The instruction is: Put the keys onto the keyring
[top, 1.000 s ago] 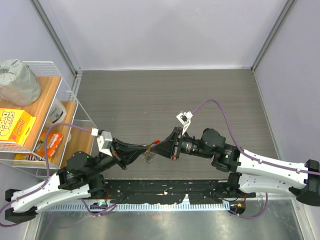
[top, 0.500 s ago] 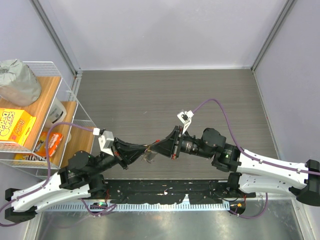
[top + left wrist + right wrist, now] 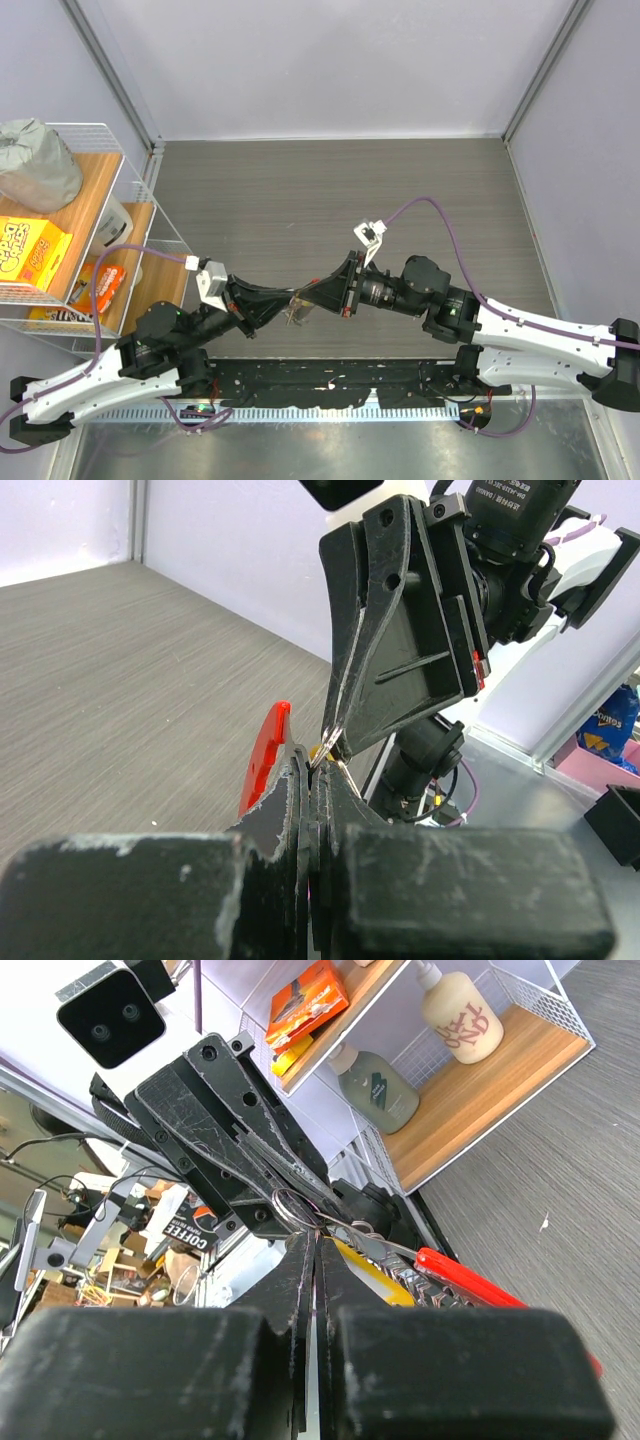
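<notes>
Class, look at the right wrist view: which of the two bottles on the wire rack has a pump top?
The cream bottle with dark lettering; the grey-green bottle has a plain pale cap.

Left gripper — right gripper — tip-to-tip

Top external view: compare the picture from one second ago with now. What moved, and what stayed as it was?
The right gripper shifted slightly; nothing was taken or released. Both stay shut, tip to tip, with the keyring and the key still between them.
</notes>
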Tool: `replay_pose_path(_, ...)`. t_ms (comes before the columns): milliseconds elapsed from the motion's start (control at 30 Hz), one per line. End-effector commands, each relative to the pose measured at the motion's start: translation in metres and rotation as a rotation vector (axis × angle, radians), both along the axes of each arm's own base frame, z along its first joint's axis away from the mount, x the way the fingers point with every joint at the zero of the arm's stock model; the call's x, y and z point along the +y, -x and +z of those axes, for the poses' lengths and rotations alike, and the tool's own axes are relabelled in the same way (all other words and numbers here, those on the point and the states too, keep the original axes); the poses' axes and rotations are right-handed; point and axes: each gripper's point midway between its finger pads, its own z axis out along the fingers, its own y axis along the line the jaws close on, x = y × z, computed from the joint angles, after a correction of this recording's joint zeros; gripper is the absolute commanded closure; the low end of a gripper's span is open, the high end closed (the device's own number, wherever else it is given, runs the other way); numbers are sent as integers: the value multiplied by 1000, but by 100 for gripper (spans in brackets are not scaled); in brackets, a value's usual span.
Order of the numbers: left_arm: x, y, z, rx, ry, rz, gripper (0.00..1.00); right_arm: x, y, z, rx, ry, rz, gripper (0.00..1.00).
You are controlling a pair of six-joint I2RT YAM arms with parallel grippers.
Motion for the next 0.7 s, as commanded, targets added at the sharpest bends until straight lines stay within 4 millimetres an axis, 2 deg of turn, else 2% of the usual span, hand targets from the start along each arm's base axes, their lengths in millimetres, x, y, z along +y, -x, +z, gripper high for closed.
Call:
replay_pose_path(0, 3, 0, 20, -22, 78, 5, 100, 2, 2, 40, -26, -102, 12, 95)
replay_pose_path(667, 1, -5, 13, -19, 57, 26, 100, -3, 3, 53, -48, -117, -7, 94)
